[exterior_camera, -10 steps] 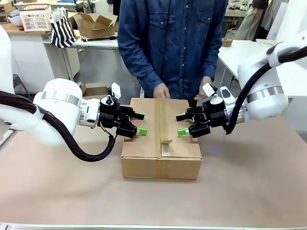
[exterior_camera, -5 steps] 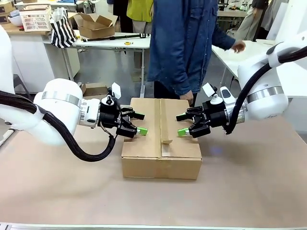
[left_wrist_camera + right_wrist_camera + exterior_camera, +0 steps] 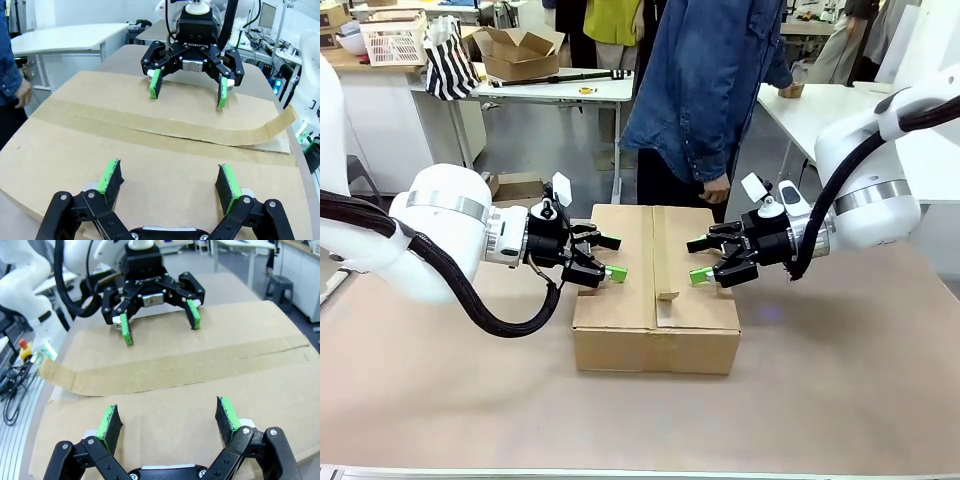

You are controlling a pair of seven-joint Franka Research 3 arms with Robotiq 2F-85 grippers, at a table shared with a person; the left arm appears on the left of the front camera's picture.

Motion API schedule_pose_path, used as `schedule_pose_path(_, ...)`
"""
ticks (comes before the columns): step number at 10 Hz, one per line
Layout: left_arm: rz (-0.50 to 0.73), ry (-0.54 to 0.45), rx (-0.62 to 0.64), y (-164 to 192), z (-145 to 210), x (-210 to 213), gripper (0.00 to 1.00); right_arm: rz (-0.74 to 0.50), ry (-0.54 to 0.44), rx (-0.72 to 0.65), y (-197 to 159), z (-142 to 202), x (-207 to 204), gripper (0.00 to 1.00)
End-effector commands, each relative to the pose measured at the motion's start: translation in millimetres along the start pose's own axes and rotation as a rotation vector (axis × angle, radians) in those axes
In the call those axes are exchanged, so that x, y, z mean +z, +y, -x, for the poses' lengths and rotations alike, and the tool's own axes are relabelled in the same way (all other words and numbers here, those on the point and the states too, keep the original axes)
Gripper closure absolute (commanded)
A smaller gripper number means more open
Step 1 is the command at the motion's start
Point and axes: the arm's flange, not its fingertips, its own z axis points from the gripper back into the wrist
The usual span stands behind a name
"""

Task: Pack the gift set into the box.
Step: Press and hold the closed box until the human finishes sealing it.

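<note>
The box [image 3: 655, 335] sits in the middle of the table with its flaps closed; a strip of brown tape [image 3: 658, 250] runs along the seam, and its near end [image 3: 667, 296] curls up loose. My left gripper [image 3: 616, 258] hovers open over the left flap. Facing it, my right gripper [image 3: 695, 260] hovers open over the right flap. In the left wrist view my left gripper [image 3: 170, 182] is spread just above the cardboard [image 3: 150, 155], opposite the right gripper [image 3: 189, 92]. The right wrist view mirrors this: right gripper [image 3: 170, 422], left gripper [image 3: 160, 322]. The gift set is out of view.
A person in a denim shirt [image 3: 710, 90] stands at the far edge, turned toward the white side table [image 3: 820, 110], one hand [image 3: 717, 189] hanging near the box's far corner. On a back table stand a smaller cardboard box [image 3: 520, 50], a white crate [image 3: 395, 40] and a striped bag [image 3: 450, 62].
The person's hands have left the box's far edge and the person has turned and stepped to the right. Both grippers are where they were.
</note>
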Motion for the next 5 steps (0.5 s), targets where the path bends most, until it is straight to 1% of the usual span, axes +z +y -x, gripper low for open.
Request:
schedule_pose_path(1, 0.001, 0.001, 0.004, -0.8, 2.1, 0.6, 0.00, 0.015, -0.002, -0.006, -0.5, 0.5, -0.3, 0.00)
schedule_pose_path(5, 0.001, 0.001, 0.004, -0.8, 2.1, 0.6, 0.00, 0.015, -0.002, -0.006, -0.5, 0.5, -0.3, 0.00)
